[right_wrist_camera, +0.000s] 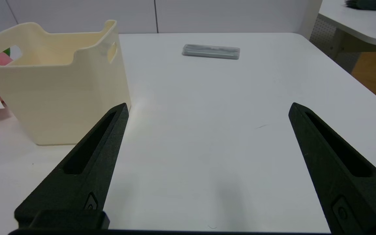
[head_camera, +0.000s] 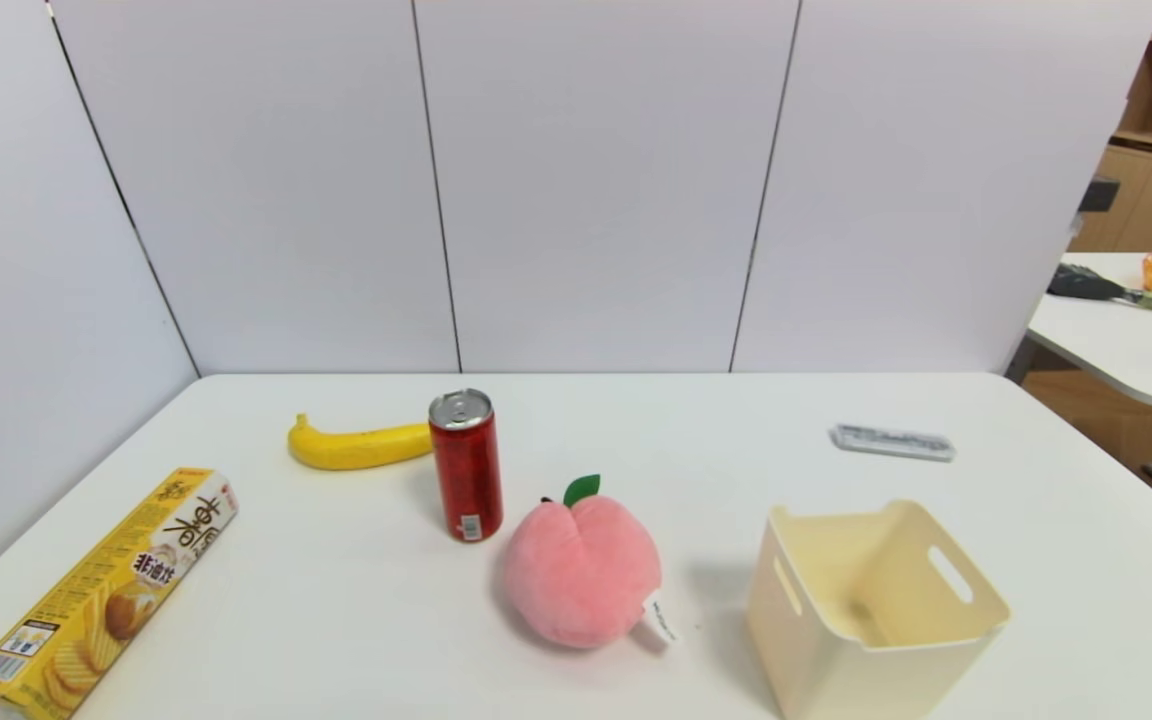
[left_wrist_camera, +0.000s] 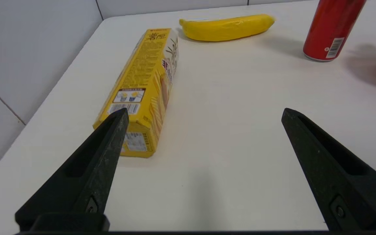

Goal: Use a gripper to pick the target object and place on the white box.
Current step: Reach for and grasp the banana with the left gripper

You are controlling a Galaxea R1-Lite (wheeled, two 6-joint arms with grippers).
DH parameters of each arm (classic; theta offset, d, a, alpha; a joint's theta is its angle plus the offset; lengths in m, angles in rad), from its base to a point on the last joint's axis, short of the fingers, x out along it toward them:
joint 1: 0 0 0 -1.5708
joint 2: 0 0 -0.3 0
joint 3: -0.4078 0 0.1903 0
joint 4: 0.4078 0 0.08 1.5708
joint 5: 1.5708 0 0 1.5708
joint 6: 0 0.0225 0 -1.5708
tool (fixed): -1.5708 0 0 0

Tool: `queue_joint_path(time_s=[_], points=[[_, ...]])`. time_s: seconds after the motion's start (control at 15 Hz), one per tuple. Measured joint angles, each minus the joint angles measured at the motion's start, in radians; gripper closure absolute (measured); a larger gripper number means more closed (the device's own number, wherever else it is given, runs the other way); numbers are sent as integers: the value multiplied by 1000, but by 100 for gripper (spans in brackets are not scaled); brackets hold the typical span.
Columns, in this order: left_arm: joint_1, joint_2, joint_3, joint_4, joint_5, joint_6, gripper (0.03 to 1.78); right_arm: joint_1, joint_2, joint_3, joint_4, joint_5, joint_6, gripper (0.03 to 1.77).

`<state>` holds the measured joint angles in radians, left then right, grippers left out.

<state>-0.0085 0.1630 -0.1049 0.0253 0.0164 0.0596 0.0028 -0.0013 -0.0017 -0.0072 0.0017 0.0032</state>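
Note:
The yellow banana (head_camera: 358, 446) lies flat at the far left of the table, just behind the red can; the left wrist view shows the banana (left_wrist_camera: 227, 27) far ahead of my left gripper (left_wrist_camera: 204, 112), which is open over bare table with nothing between its fingers. The cream-white box (head_camera: 871, 610) stands upright at the front right, empty. In the right wrist view the box (right_wrist_camera: 54, 88) sits beside my right gripper (right_wrist_camera: 207, 107), which is open and low near the table's front edge. Neither arm shows in the head view.
A red can (head_camera: 465, 465) stands upright mid-table, with a pink plush peach (head_camera: 581, 570) in front of it. A long yellow snack carton (head_camera: 101, 590) lies at the front left, close to my left finger (left_wrist_camera: 109, 137). A flat grey remote-like thing (head_camera: 891, 442) lies far right.

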Motion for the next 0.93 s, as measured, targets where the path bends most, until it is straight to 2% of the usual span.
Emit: queue_joint_path(time_s=[0.33,0.53,0.93], points=[[-10,431,-435,142,-2,126,12,0,0,0,0,0,0,10],[-17,769,-766,251,-9,210,12,0,0,0,0,1,0,10],[-24,1382,-1342,492,-88,445,12,0,0,0,0,0,0,10]])
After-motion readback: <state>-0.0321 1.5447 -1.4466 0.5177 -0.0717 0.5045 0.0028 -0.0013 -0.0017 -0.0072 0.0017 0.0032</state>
